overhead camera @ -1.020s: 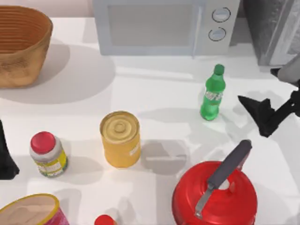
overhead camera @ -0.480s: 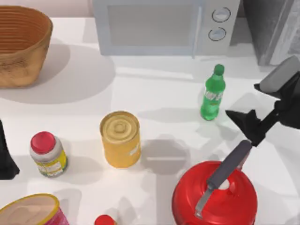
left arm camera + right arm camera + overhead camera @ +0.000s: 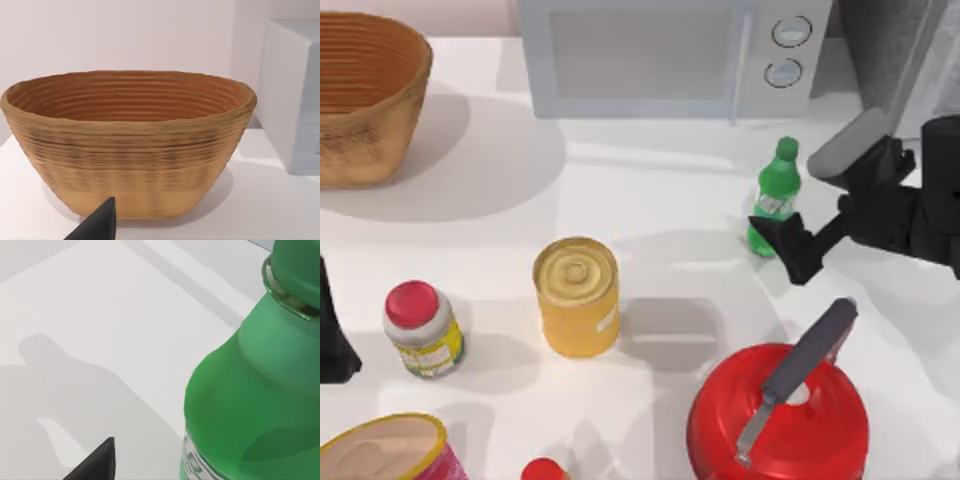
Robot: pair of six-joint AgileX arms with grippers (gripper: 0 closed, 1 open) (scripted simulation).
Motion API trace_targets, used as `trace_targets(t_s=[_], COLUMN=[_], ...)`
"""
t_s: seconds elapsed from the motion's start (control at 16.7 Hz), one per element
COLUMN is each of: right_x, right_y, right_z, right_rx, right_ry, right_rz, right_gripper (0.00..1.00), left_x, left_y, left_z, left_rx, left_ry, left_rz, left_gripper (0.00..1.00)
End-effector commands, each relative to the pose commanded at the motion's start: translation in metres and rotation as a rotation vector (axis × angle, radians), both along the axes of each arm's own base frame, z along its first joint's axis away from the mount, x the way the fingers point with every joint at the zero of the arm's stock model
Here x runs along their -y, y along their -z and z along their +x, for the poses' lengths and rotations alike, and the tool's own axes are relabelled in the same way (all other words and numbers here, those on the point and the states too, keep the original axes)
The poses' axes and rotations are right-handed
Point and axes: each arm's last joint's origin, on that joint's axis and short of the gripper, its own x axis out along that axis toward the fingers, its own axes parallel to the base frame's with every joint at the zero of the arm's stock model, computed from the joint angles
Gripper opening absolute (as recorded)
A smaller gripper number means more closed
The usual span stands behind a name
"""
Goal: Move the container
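The container, a slim green bottle (image 3: 776, 185) with a green cap and a white-green label, stands upright on the white table right of centre, in front of the microwave. My right gripper (image 3: 788, 240) has come in from the right and is open at the bottle's lower part, with one dark finger (image 3: 792, 252) beside its base. The right wrist view has the bottle (image 3: 250, 405) very close, with one fingertip (image 3: 100, 462) off to its side. My left gripper (image 3: 332, 340) is parked at the table's left edge, its fingertip (image 3: 100, 225) pointing at the basket.
A microwave (image 3: 670, 55) stands at the back and a woven basket (image 3: 365, 95) at the back left. A yellow can (image 3: 577, 295) and a red-capped jar (image 3: 420, 328) stand left of centre. The red pot (image 3: 780, 420) with its grey handle sits just in front of the right gripper.
My right arm has swung left and toward the back, from well right of the bottle to right against it. The bottle and the left arm have not moved.
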Motion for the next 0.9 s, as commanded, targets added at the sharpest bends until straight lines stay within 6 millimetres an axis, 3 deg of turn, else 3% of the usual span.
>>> trace_targets(t_s=[0.24, 0.48, 0.9], right_x=[-0.023, -0.024, -0.024], right_y=[0.018, 0.018, 0.018], right_z=[0.017, 0.017, 0.017], right_rx=[0.004, 0.005, 0.005], right_ry=[0.0, 0.0, 0.0], right_rz=[0.002, 0.002, 0.002], right_gripper=[1.0, 1.0, 0.47], left_x=[0.0, 0.0, 0.0], left_y=[0.0, 0.0, 0.0], left_z=[0.0, 0.0, 0.0], left_rx=[0.0, 0.0, 0.0], left_ry=[0.0, 0.0, 0.0], left_rz=[0.0, 0.0, 0.0], left_gripper=[1.0, 1.0, 1.0])
